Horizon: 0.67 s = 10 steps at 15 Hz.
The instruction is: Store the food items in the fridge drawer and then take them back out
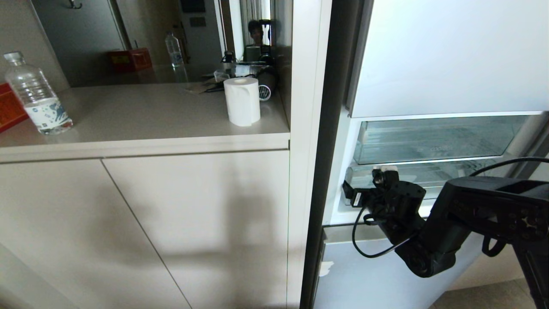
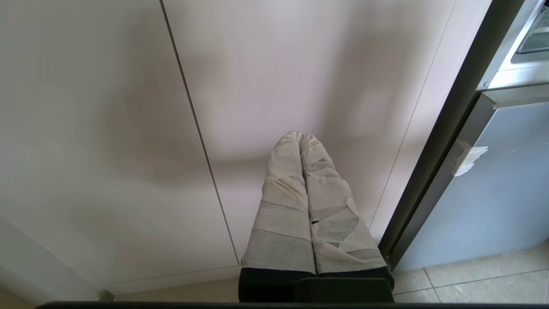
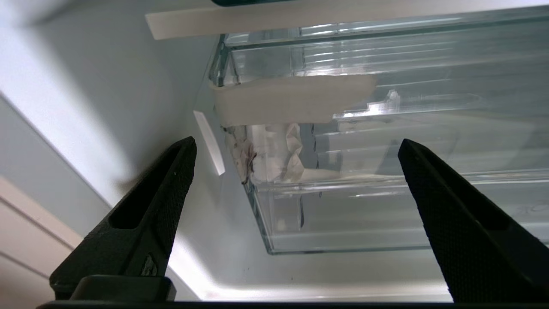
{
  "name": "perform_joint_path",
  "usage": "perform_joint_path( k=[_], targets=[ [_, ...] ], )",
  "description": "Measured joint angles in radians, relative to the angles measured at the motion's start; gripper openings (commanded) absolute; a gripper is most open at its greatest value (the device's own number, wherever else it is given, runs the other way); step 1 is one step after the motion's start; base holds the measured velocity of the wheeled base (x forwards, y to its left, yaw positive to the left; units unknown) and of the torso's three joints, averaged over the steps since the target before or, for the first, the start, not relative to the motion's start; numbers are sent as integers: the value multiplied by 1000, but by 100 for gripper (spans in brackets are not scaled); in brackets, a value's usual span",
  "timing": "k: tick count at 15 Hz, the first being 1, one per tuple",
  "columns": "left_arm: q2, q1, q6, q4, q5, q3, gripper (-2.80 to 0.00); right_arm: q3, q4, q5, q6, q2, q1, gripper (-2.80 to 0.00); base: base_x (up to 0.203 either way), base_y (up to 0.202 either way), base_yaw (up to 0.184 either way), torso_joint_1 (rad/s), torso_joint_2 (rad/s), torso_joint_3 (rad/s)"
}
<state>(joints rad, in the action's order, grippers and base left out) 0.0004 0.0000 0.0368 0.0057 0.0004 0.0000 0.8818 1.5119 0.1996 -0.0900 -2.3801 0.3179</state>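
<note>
Looking at your right pincer point(image 1: 366, 184), it sits at the open fridge point(image 1: 446, 60) with its black fingers point(image 3: 141, 223) spread wide apart and nothing between them, just before the clear fridge drawer point(image 3: 343, 223). Inside that drawer's corner you can only half make out a whitish crinkly lump point(image 3: 274, 154) through the plastic, partly covered by a white tape strip point(image 3: 291, 98); no other food item shows. Your left pincer point(image 2: 300, 139) hangs by the cabinet door point(image 2: 107, 128), taped fingers pressed together, empty, its base cut off.
</note>
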Motion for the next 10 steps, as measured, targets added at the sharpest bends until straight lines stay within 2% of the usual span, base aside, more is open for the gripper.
perform_joint_path(
  k=[10],
  targets=[
    [0,0,0,0,1,0,-280,51,-9,0,1,-21,1,0,0,0,0,0,0,0]
  ],
)
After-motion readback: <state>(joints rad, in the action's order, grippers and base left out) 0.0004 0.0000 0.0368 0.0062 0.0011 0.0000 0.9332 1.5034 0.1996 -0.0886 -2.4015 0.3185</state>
